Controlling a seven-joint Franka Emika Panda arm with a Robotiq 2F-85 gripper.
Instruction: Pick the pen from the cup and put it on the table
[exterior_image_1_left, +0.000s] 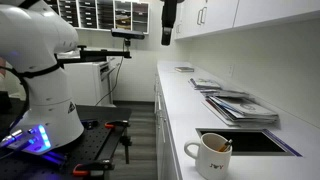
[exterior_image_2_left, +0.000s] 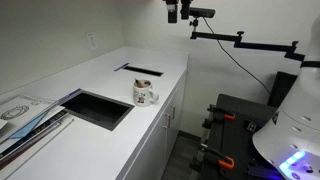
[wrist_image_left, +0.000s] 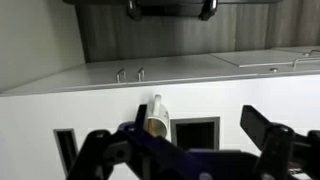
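Your gripper (exterior_image_1_left: 168, 38) hangs at the top centre of the frame in an exterior view, well above the long white countertop (exterior_image_1_left: 185, 95). In the wrist view, its fingers (wrist_image_left: 133, 10) stand wide apart along the bottom edge and hold nothing. The thin dark pen (exterior_image_1_left: 226, 146) leans inside the white ceramic mug (exterior_image_1_left: 208, 156) at lower right, just beside the dark rectangular recess (exterior_image_1_left: 250, 140).
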